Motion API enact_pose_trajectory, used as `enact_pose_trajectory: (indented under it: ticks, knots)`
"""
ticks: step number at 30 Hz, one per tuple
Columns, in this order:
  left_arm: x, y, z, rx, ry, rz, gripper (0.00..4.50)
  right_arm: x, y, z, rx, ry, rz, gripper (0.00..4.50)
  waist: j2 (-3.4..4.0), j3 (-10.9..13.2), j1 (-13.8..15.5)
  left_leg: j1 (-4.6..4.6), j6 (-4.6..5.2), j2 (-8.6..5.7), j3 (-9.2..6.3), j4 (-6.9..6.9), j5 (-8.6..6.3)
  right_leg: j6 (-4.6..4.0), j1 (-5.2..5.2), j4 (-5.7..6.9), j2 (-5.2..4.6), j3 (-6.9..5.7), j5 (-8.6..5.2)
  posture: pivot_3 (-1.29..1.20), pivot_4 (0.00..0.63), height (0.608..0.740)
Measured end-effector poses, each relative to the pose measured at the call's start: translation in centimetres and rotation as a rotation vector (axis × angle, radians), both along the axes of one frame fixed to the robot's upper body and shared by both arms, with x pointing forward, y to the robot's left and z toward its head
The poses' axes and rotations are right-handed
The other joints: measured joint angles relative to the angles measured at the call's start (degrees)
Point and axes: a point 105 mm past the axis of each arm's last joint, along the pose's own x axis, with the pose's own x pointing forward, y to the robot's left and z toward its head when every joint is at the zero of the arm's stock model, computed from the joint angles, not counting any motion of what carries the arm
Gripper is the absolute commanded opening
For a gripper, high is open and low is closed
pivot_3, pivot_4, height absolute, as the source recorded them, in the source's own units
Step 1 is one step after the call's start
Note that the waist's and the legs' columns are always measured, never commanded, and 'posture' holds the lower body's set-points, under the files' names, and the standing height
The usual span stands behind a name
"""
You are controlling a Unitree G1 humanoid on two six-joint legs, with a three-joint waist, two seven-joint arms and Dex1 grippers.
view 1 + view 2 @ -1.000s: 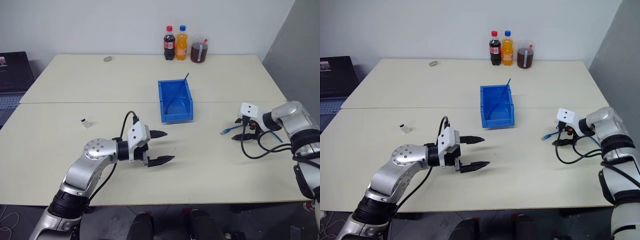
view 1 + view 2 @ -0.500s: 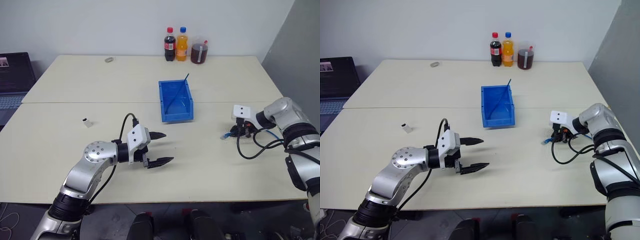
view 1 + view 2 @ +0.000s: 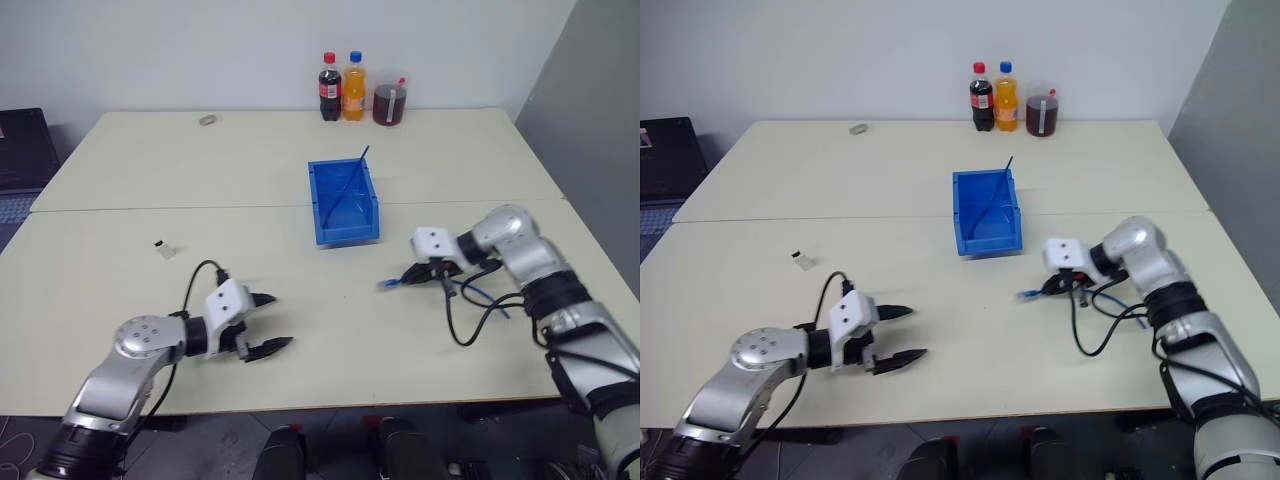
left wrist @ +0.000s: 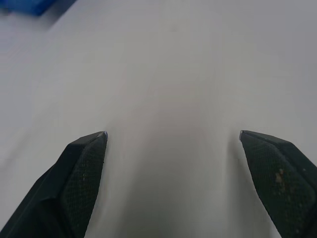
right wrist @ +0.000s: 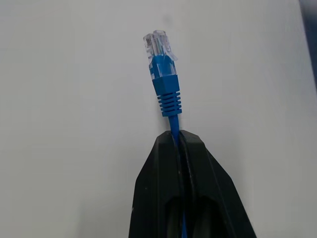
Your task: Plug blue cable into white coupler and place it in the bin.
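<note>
The right gripper (image 5: pixel 177 141) pinches the blue cable (image 5: pixel 166 89) just behind its clear plug, above the table (image 3: pixel 300 180) right of the bin (image 3: pixel 343 203). The left gripper (image 3: pixel 271 322) gapes wide; what seems the coupler (image 3: pixel 160 247) lies far left.

Right wrist view: thin light-blue cable (image 5: pixel 167 94) runs from its clear plug down between the black fingers (image 5: pixel 163 188); the rest is hidden behind them. Small white boxy coupler (image 3: pixel 160 247) on the pale desk (image 3: pixel 150 180): too small to make out its ends. Dark laptop (image 3: pixel 20 150) is cut off by the frame's left edge. Small grey object (image 3: pixel 207 120) at the far side: too small to identify.
</note>
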Motion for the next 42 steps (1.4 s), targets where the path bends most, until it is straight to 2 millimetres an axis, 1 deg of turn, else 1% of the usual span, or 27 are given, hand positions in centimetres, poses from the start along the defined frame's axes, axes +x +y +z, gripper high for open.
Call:
enact_pose_trajectory:
  ticks: [2, 4, 9, 12, 14, 15, 16, 17, 20, 22, 23, 24, 25, 27, 28, 29, 30, 33, 36, 39, 41, 42]
  knots:
    - [0.1, 0.7, 0.2, 0.010, -0.014, 0.017, 4.50, -0.8, 2.5, 0.2, 0.022, -0.021, 0.060, 0.01, -0.01, 0.0, 0.2, 0.01, 0.00, -0.02, 0.01, 0.03, 0.00, 0.01, 0.02, 0.00, -0.02, -0.01, 0.00, 0.00, 0.150, 0.740]
    - [0.0, 1.6, 0.1, 0.020, -0.014, 0.038, 4.50, -1.6, 5.8, 0.1, 0.064, -0.040, 0.100, 0.01, -0.03, 0.0, 0.3, 0.03, 0.00, -0.02, 0.01, 0.03, 0.00, 0.01, 0.03, 0.00, -0.02, -0.01, -0.01, 0.00, 0.150, 0.740]
    - [-0.1, 1.8, 0.2, 0.015, -0.020, 0.051, 4.50, -2.3, 9.4, -1.3, 0.050, -0.047, 0.130, 0.01, -0.04, 0.0, 1.2, 0.03, -0.01, -0.01, 0.02, 0.06, 0.00, 0.02, 0.01, 0.01, -0.01, -0.02, 0.00, 0.00, 0.150, 0.740]
    - [-0.1, 1.8, 0.1, 0.005, -0.019, 0.056, 4.50, -2.1, 9.9, -1.6, 0.041, -0.046, 0.122, 0.01, -0.04, 0.0, 1.3, 0.02, -0.01, -0.02, 0.03, 0.07, 0.00, 0.02, 0.01, 0.02, -0.01, -0.02, 0.00, 0.00, 0.150, 0.740]
    - [-0.2, 1.7, 0.0, 0.003, -0.021, 0.061, 4.50, -1.7, 10.0, -1.7, 0.041, -0.053, 0.099, 0.46, -0.04, 0.0, 1.3, 0.02, -0.01, -0.01, 0.03, 0.06, 0.00, 0.01, 0.02, 0.02, -0.01, -0.01, 0.00, 0.00, 0.150, 0.740]
    - [-0.4, 1.7, 0.0, 0.003, -0.024, 0.065, 4.50, -1.4, 10.0, -1.9, 0.041, -0.043, 0.071, 0.58, -0.05, 0.0, 1.3, 0.03, -0.01, -0.01, 0.03, 0.06, 0.00, 0.01, 0.02, 0.01, -0.01, -0.01, 0.00, 0.00, 0.150, 0.740]
    - [-0.5, 1.7, 0.0, 0.002, -0.025, 0.066, 4.50, -1.3, 9.9, -2.1, 0.039, -0.036, 0.060, 0.78, -0.05, 0.0, 1.3, 0.03, -0.01, -0.01, 0.03, 0.06, 0.00, 0.01, 0.01, 0.02, -0.01, -0.01, 0.00, 0.00, 0.150, 0.740]
    - [-0.5, 1.7, 0.0, -0.002, -0.025, 0.069, 4.50, -1.1, 9.8, -2.2, 0.040, -0.023, 0.039, 1.07, -0.05, 0.0, 1.3, 0.03, -0.01, 0.00, 0.02, 0.05, 0.00, 0.00, 0.01, 0.02, 0.00, -0.02, 0.00, 0.00, 0.150, 0.740]
    - [-0.5, 1.5, 0.0, -0.026, -0.025, 0.077, 4.50, -1.0, 9.9, -2.0, 0.059, 0.007, 0.004, 1.72, -0.05, 0.0, 1.3, 0.02, -0.01, 0.00, 0.02, 0.06, 0.00, 0.00, 0.00, 0.04, 0.00, -0.02, 0.00, 0.00, 0.150, 0.740]
    - [-0.5, 1.1, 0.0, -0.058, -0.025, 0.080, 4.50, -1.2, 9.9, -1.4, 0.084, 0.032, -0.003, 2.24, -0.06, 0.0, 1.3, 0.01, 0.00, 0.00, 0.01, 0.06, 0.00, 0.00, 0.00, 0.04, 0.00, -0.03, 0.00, 0.00, 0.150, 0.740]
    - [-0.5, 1.0, 0.1, -0.062, -0.023, 0.079, 4.50, -1.4, 10.0, -1.2, 0.091, 0.040, 0.000, 2.65, -0.06, 0.0, 1.3, 0.02, 0.00, 0.00, 0.01, 0.06, 0.00, 0.01, 0.01, 0.04, 0.00, -0.03, 0.00, 0.00, 0.150, 0.740]
    - [-0.5, 1.0, 0.1, -0.063, -0.024, 0.080, 4.50, -1.5, 10.0, -1.0, 0.096, 0.048, -0.001, 2.80, -0.06, 0.0, 1.3, 0.02, 0.00, 0.00, 0.01, 0.05, 0.00, 0.01, 0.00, 0.04, 0.01, -0.03, 0.00, 0.00, 0.150, 0.740]
    - [-0.4, 1.0, 0.2, -0.064, -0.024, 0.079, 4.50, -1.8, 10.0, -0.8, 0.106, 0.066, -0.002, 3.07, -0.06, 0.0, 1.3, 0.02, 0.00, 0.00, 0.00, 0.06, 0.00, 0.01, 0.00, 0.04, 0.01, -0.03, 0.00, 0.00, 0.150, 0.740]
    - [-0.3, 1.0, 0.4, -0.066, -0.029, 0.077, 4.50, -2.3, 9.7, -0.1, 0.135, 0.098, -0.004, 3.51, -0.06, 0.0, 1.3, -0.01, 0.00, 0.00, -0.02, 0.07, 0.00, 0.01, 0.01, 0.04, 0.01, -0.06, 0.00, 0.00, 0.150, 0.740]
    - [-0.1, 0.9, 0.6, -0.070, -0.031, 0.072, 4.50, -2.5, 9.2, 0.3, 0.156, 0.114, -0.017, 3.81, -0.06, 0.0, 1.4, -0.02, -0.01, 0.00, -0.03, 0.08, 0.00, 0.01, 0.02, 0.03, 0.00, -0.07, -0.01, 0.00, 0.150, 0.740]
    - [0.0, 0.8, 0.8, -0.074, -0.033, 0.070, 4.50, -2.7, 8.9, 0.6, 0.172, 0.122, -0.025, 4.00, -0.06, 0.0, 1.5, -0.03, -0.01, -0.01, -0.04, 0.09, 0.00, 0.01, 0.02, 0.02, -0.01, -0.09, -0.01, 0.00, 0.150, 0.740]
    - [0.2, 0.6, 1.1, -0.081, -0.038, 0.064, 4.50, -3.0, 8.2, 1.1, 0.199, 0.138, -0.046, 4.33, -0.06, 0.0, 1.6, -0.04, -0.01, -0.02, -0.04, 0.10, 0.00, 0.02, 0.02, 0.02, -0.01, -0.09, -0.01, 0.00, 0.150, 0.740]
    - [0.7, -0.3, 1.9, -0.090, -0.070, 0.030, 4.50, -4.1, 6.4, 2.1, 0.278, 0.187, -0.114, 4.33, -0.08, 0.0, 1.6, -0.05, -0.01, -0.02, -0.05, 0.11, 0.00, 0.03, 0.03, -0.03, -0.02, -0.08, -0.01, 0.00, 0.150, 0.740]
    - [1.1, -1.6, 2.2, -0.108, -0.082, -0.006, 4.50, -5.0, 4.9, 2.3, 0.324, 0.208, -0.185, 4.33, -0.08, 0.0, 1.4, -0.04, -0.01, -0.02, -0.05, 0.10, 0.00, 0.08, 0.03, -0.03, 0.00, -0.07, -0.04, 0.00, 0.150, 0.740]
    - [0.9, -2.6, 1.5, -0.090, -0.055, -0.058, 4.50, -6.0, 3.7, 2.2, 0.349, 0.225, -0.249, 4.33, -0.08, 0.0, 1.1, -0.03, -0.01, -0.01, -0.04, 0.07, 0.00, 0.16, 0.02, -0.04, 0.04, -0.04, -0.09, 0.00, 0.150, 0.740]
    - [0.7, -3.0, 0.6, -0.069, -0.022, -0.091, 4.50, -6.8, 2.8, 2.2, 0.370, 0.233, -0.310, 4.33, -0.08, 0.0, 1.1, -0.03, -0.01, -0.01, -0.04, 0.05, 0.00, 0.27, 0.01, -0.06, 0.04, -0.04, -0.16, 0.00, 0.150, 0.740]
    - [0.6, -3.0, 0.2, -0.063, -0.007, -0.093, 4.50, -6.9, 2.7, 2.3, 0.377, 0.233, -0.320, 4.33, -0.08, 0.0, 1.0, -0.03, -0.01, -0.01, -0.04, 0.05, 0.00, 0.28, 0.01, -0.06, 0.04, -0.03, -0.16, 0.00, 0.150, 0.740]
